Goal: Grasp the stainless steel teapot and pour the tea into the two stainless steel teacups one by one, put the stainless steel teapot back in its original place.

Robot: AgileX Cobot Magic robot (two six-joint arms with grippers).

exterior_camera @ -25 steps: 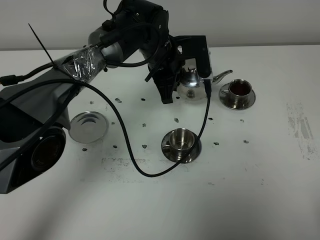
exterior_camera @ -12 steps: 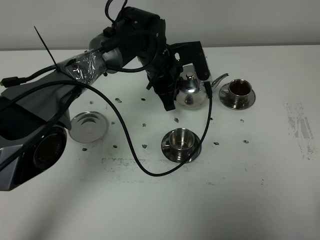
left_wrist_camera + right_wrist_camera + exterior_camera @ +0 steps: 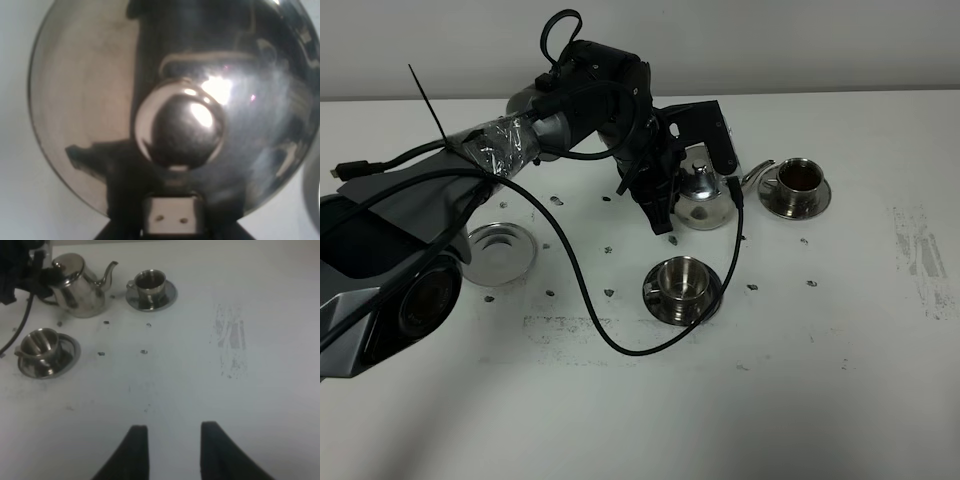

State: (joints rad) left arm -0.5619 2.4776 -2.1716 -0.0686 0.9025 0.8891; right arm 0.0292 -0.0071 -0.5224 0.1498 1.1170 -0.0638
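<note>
My left gripper (image 3: 676,192) is shut on the loop handle of the stainless steel teapot (image 3: 706,196). The pot stands nearly upright, low over the table, with its spout toward the far teacup (image 3: 798,178). That cup holds dark tea and sits on its saucer. The near teacup (image 3: 682,280) sits on its saucer just in front of the pot. The left wrist view is filled by the teapot lid (image 3: 95,100) and its knob (image 3: 180,127). The round steel coaster (image 3: 498,250) lies bare at the left. My right gripper (image 3: 172,450) is open and empty, and it sees the teapot (image 3: 75,287) far off.
A black cable (image 3: 575,290) hangs from the left arm and loops across the table beside the near cup. Small dark marks dot the white table (image 3: 840,330), with a scuffed patch at the right (image 3: 920,260).
The left gripper has brought the teapot down. The right gripper shows no earlier frame.
</note>
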